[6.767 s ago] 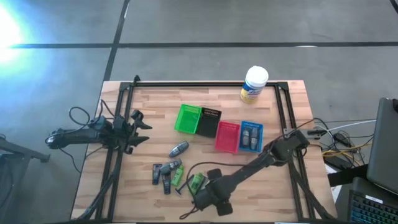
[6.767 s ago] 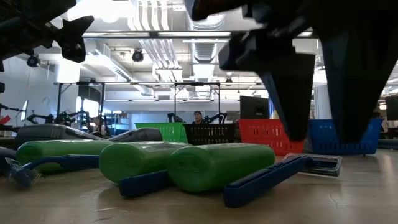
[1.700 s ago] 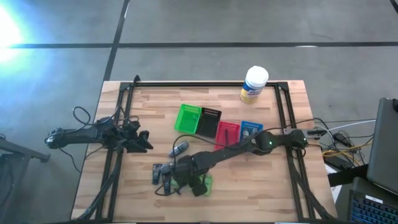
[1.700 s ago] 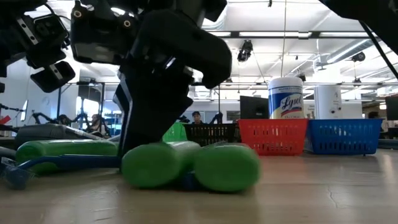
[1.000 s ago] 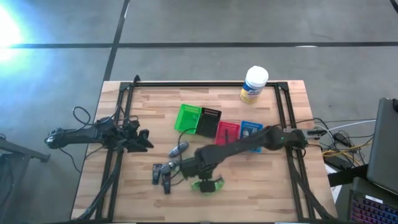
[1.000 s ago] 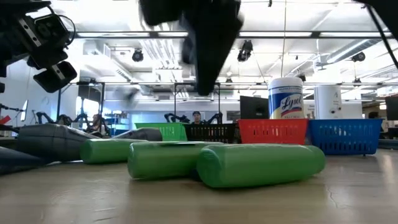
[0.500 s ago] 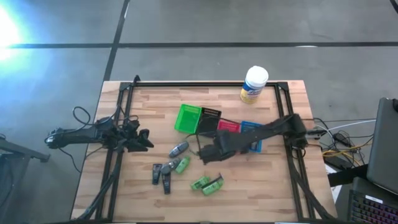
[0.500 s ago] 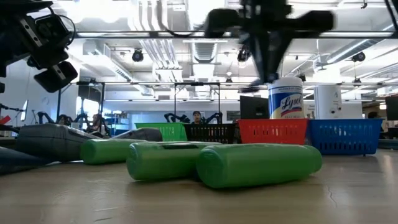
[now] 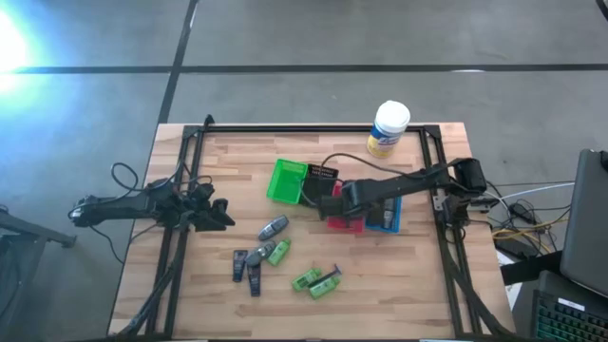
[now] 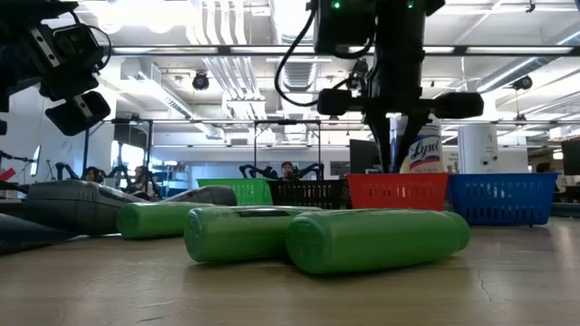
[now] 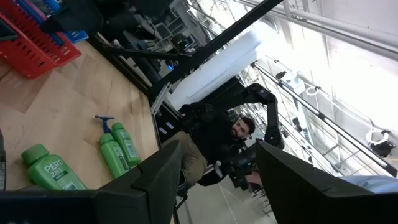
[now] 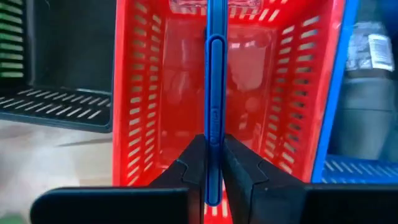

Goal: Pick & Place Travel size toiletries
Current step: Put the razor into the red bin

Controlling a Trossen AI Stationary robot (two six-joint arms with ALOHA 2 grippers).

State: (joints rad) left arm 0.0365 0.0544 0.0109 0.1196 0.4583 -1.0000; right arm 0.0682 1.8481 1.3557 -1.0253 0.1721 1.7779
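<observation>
My right gripper (image 9: 334, 203) points down over the red bin (image 9: 350, 220), shut on a thin blue stick (image 12: 215, 93) with a clear head. On the table's near middle lie green bottles (image 9: 306, 278), one green bottle (image 9: 277, 252), small dark grey tubes (image 9: 247, 268) and a grey oblong tube (image 9: 274, 228). Another blue stick (image 11: 103, 119) lies by the green bottles. My left gripper (image 9: 223, 214) waits level and open at the table's left edge. My right gripper pinches the blue stick near its handle end (image 12: 213, 146) between its two fingers (image 12: 186, 168). The fingers come from above, pointing down, and stand across the stick. It is held about level between them, lifted off the table, its clear head toward the red bin's far edge.
Green bin (image 9: 287, 180), black bin (image 9: 319, 186), red bin and blue bin (image 9: 388, 215) stand in a row at the table's middle. The blue bin holds grey tubes (image 12: 367, 68). A white tub (image 9: 389, 128) stands at the far right. A black frame (image 9: 313, 129) borders the table.
My right gripper has gone from the green bottles toward the table's far right, to above the red bin, rolling its wrist by about a quarter turn. The blue stick has gone with it, lifted clear. The green bottles have stayed on the table.
</observation>
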